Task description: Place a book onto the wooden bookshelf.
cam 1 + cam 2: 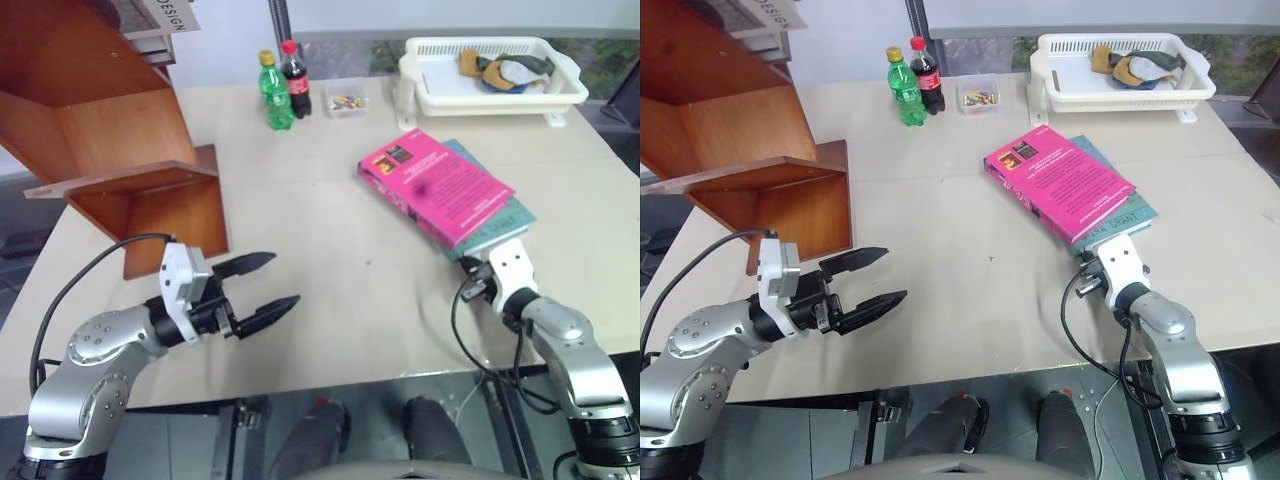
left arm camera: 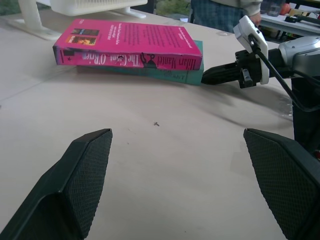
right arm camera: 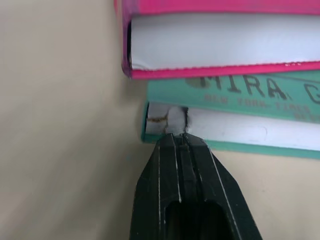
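The thick bright pink paperback book (image 1: 435,186) lies flat on the beige table (image 1: 340,270), stacked askew on a thinner teal-green book (image 1: 505,222) that pokes out beneath it on the side nearer the robot. The right arm reaches forward low over the tabletop, forearm sloping slightly down, and its right gripper (image 3: 179,137) has the two black fingers pressed tightly together with nothing between them, their joined tip touching the page edge at the near corner of the teal-green book, just under the pink one. The left arm is bent at the elbow and held off to the robot's left, wrist turned so that the left gripper (image 1: 268,284) points level across the table toward the books; its fingers (image 2: 85,172) are spread wide and hold nothing, hovering above bare table well apart from the stack. The large reddish-brown polished wooden bookshelf (image 1: 110,150) stands at the far left corner, its open compartments facing in. Behind the books sit a white plastic basket (image 1: 490,75), a green bottle (image 1: 275,92) and a dark cola bottle (image 1: 296,80).
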Robot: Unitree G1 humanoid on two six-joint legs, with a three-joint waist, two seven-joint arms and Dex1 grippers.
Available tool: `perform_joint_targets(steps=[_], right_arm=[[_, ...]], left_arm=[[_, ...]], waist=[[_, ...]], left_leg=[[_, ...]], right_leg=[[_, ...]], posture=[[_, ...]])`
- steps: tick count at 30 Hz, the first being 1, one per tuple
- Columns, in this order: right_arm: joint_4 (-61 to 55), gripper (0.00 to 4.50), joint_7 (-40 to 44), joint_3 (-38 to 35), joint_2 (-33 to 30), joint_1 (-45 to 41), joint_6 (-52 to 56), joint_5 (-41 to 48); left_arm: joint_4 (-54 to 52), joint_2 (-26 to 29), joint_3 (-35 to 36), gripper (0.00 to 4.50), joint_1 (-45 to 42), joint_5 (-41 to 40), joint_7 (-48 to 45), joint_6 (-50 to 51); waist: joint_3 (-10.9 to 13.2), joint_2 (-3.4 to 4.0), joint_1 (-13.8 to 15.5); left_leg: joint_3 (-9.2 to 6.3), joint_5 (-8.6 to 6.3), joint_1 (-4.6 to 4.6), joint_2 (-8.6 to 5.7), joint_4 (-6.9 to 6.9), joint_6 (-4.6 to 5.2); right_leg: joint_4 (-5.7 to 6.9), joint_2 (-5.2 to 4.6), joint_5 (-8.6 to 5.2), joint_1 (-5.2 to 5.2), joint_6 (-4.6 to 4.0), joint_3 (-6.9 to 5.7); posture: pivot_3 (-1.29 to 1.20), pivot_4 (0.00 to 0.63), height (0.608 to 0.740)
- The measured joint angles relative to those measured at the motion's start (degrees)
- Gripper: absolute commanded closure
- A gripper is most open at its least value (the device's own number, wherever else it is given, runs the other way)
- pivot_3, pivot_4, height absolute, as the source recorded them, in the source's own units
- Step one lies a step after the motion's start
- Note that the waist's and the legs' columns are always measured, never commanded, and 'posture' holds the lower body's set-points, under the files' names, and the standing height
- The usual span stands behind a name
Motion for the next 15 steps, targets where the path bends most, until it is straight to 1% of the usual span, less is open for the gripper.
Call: perform_joint_targets(steps=[7, 15], right_arm=[[-0.6, 4.44, -0.2, 0.9, 1.1, -2.3, 0.8, 0.0], [3.9, 4.44, 0.4, 3.1, 2.5, -4.7, -2.8, -0.5]], left_arm=[[0.0, 0.0, 0.0, 0.00, 0.2, 0.1, -0.7, -0.8], [-1.1, 1.5, 0.1, 0.00, 1.6, -1.6, -5.5, -1.1]], waist=[[0.0, 0.00, 0.1], [0.0, -0.01, -0.3]], left_leg=[[-0.01, -0.01, -0.01, 0.00, -0.02, 0.00], [0.00, -0.02, 0.04, 0.04, -0.06, -0.01]], right_leg=[[-0.02, 0.00, 0.00, 0.00, 0.00, 0.00], [-0.02, 0.07, 0.00, 0.00, -0.01, 0.01]], posture=[[0.00, 0.150, 0.740], [0.00, 0.150, 0.740]])
